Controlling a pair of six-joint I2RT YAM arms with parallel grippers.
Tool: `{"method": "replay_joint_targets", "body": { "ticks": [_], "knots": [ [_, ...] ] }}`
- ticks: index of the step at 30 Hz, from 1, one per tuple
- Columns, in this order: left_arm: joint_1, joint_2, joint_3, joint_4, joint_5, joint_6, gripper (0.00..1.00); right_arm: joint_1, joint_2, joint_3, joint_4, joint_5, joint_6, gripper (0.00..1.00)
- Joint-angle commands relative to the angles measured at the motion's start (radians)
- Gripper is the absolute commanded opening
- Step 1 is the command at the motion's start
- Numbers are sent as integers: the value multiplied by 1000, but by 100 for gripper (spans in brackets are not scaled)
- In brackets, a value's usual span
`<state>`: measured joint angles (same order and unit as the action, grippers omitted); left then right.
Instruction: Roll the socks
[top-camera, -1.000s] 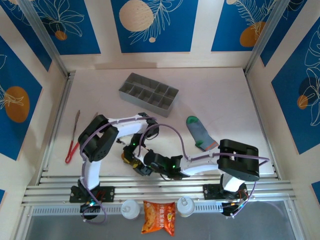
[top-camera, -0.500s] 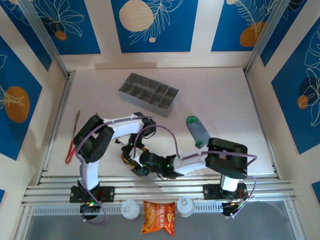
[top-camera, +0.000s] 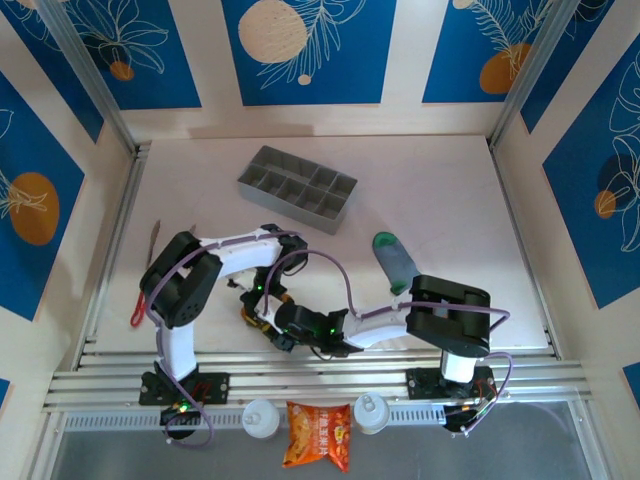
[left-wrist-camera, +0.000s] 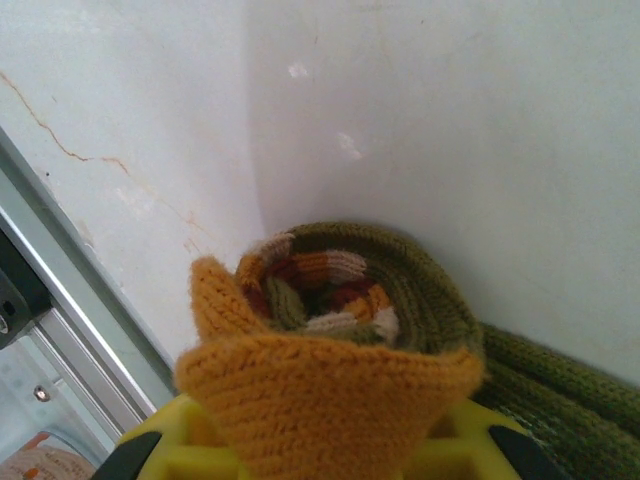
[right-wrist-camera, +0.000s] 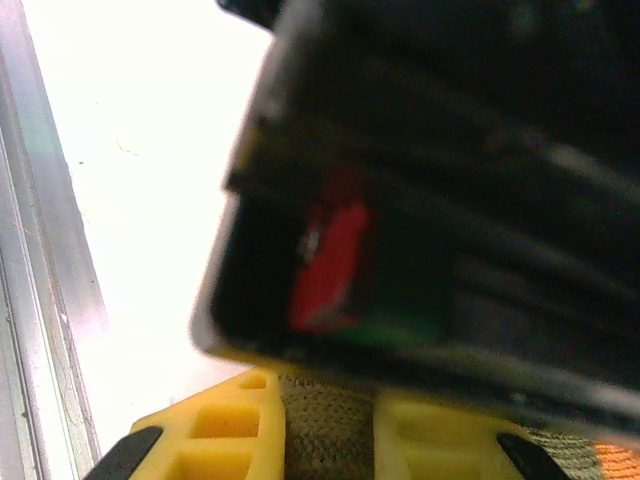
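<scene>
While pinching the orange toe of the olive-brown sock (left-wrist-camera: 340, 290) narrowly in the left gripper (left-wrist-camera: 320, 455), keeps its tight spiral resting on the near table (left-wrist-camera: 450, 120). Newly caught too by the right gripper (right-wrist-camera: 325, 440): wide a second ago, now closed to a slim gap on olive knit between yellow pads (right-wrist-camera: 225, 430), after sliding leftward alongside. Suggests a two-handed hold for finishing or tucking this roll. Farther out, grey-blue sock (top-camera: 395, 262) flat, unrolled, cuff now covered by the right arm (top-camera: 450, 315). Beyond, grey divided tray (top-camera: 298, 188) unmoved.
</scene>
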<state>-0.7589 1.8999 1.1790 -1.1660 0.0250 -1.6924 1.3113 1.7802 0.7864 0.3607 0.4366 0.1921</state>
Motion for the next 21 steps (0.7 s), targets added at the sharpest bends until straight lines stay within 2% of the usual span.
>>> {"method": "replay_joint_targets", "body": {
  "ticks": [1, 2, 5, 7, 9, 13, 16, 21],
  "knots": [
    [-26, 45, -80, 466, 64, -28, 0, -64, 62, -20, -104, 12, 266, 0],
    [-24, 29, -89, 471, 61, -31, 1, -64, 62, -30, -109, 9, 285, 0],
    [-22, -35, -122, 494, 44, -52, 20, -63, 62, -70, -111, -18, 337, 0],
    [-15, -87, -144, 509, 35, -62, 36, -64, 64, -102, -109, -34, 375, 0],
    [-7, -131, -166, 520, 35, -71, 59, -64, 64, -136, -97, -51, 410, 0],
    [13, -233, -208, 542, 11, -73, 86, -68, 74, -205, -55, -90, 476, 0],
    [29, -309, -236, 553, -15, -63, 98, -71, 104, -240, -19, -118, 512, 0],
    [45, -447, -301, 549, -30, -48, 100, -70, 154, -269, 30, -141, 551, 0]
  ]
}}
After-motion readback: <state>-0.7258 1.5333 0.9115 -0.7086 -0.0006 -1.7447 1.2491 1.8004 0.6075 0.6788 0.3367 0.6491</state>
